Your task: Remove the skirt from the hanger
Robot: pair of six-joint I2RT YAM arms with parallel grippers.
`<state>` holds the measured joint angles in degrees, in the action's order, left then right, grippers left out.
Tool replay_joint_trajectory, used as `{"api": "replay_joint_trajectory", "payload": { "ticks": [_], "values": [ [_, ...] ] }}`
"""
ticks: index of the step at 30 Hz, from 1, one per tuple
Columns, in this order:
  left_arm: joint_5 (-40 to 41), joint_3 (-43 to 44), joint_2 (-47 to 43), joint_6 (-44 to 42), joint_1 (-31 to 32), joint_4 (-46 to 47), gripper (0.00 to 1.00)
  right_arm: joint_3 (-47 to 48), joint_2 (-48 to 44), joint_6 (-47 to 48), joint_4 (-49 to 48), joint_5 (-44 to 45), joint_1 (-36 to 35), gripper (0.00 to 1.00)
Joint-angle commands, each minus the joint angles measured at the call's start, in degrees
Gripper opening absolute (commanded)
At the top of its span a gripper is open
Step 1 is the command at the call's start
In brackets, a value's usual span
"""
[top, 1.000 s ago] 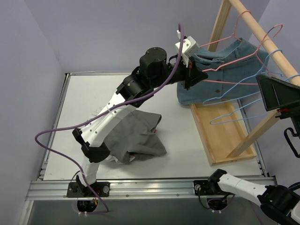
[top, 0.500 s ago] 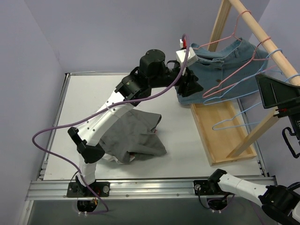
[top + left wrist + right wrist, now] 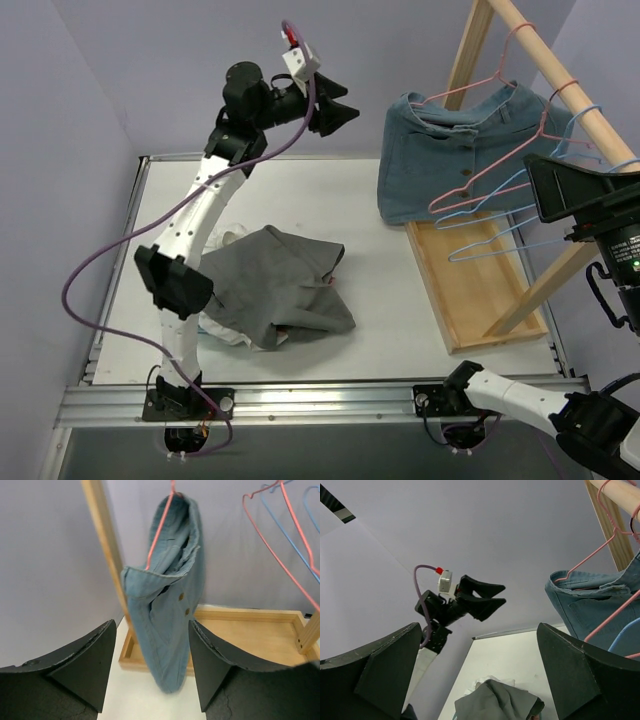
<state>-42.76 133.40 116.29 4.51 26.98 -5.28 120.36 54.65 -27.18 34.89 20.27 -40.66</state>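
Denim skirt [image 3: 445, 150] hangs on its pink hanger [image 3: 159, 530] from the wooden rack [image 3: 480, 290] at far right, while your left gripper [image 3: 345, 105] hovers high to its left, jaws spread and empty. Your right gripper [image 3: 479, 630] stands wide open near the rack, holding nothing; a grey garment [image 3: 285, 290] lies crumpled on the table [image 3: 380, 260].

overhead camera looks down from behind the arm bases, taking in the whole table [image 3: 400, 290] and wooden rack [image 3: 480, 290]. left wrist camera, held high, faces level at the hanging denim skirt [image 3: 170, 610] from fairly near. right wrist camera looks leftward and tilted up from the rack side, sharing the skirt's edge and catching the distant left gripper [image 3: 504, 593].
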Motion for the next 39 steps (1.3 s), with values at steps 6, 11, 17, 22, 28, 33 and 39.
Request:
{"api": "replay_joint_trajectory", "payload": {
  "ticks": [6, 11, 17, 22, 28, 33, 39],
  "values": [
    [-8.0, 14.4, 19.8, 9.5, 1.8, 19.3, 0.70, -0.5, 1.9, -1.1, -2.9, -1.0, -0.6, 0.95],
    [-4.3, 20.0, 25.1, 10.3, 3.2, 21.4, 0.74, 0.2, 2.5, -1.2, -2.6, -1.9, -0.6, 0.95],
    [-4.6, 22.9, 28.5, 12.2, 5.5, 24.8, 0.81, -0.2, 2.2, -1.3, -2.5, -1.9, -0.6, 0.94],
    [-1.6, 23.1, 28.6, 8.7, 7.6, 22.2, 0.84, -1.5, 1.9, -1.6, -3.4, -2.3, -0.6, 0.94],
    [0.3, 24.4, 30.0, 8.8, 9.8, 23.1, 0.86, -1.2, 1.6, -1.4, -3.0, -2.2, -0.6, 0.94],
    [2.2, 23.8, 29.9, 8.2, 11.1, 21.9, 0.81, -1.4, 1.0, -1.4, -2.8, -2.1, -0.6, 0.94],
    [8.5, 24.4, 29.2, 2.6, 14.1, 16.2, 0.61, -2.8, 0.2, -1.3, -3.5, -2.1, -0.6, 0.94]
  ]
}}
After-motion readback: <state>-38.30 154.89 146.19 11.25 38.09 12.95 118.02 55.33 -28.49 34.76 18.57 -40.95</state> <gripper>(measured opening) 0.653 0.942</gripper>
